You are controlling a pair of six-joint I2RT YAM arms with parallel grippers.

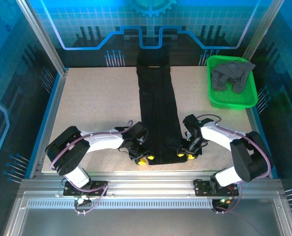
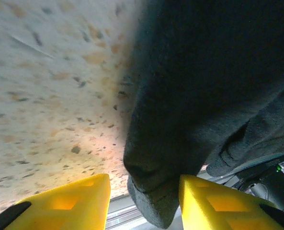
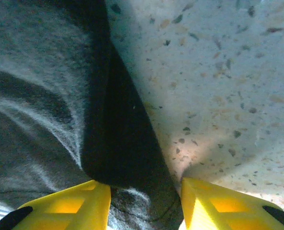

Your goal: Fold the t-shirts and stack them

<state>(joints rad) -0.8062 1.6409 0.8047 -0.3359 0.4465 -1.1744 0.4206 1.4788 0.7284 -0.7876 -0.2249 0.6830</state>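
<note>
The black shirt [image 1: 158,113] lies on the table [image 1: 96,108] as a long narrow strip, its sides already turned in. It runs from the far edge down the middle to the near edge. The grey shirt [image 1: 232,73] sits crumpled in the basket [image 1: 232,102] at the far right, well apart from the arms, and looks untouched. The step in hand appears to be the lengthwise fold of the black shirt, with each arm set to take one near corner of the strip. The left end effector [image 1: 142,160] is low at the strip's near left corner. In its wrist view the yellow fingers [image 2: 74,201] stand apart, with a bunched fold of dark cloth hanging in the gap, closer to the right finger than the left. The right end effector [image 1: 185,155] is at the near right corner. Its fingers are also apart, astride a raised ridge of cloth that nearly fills the gap, with bare table just beyond. Neither looks clamped on the cloth yet. The next move probably calls for both to close on all the layers at their corners, then lift and carry the hem toward the collar together. Uneven height or pace could skew the strip, and a shallow bite could let the lower layers slip out.
</note>
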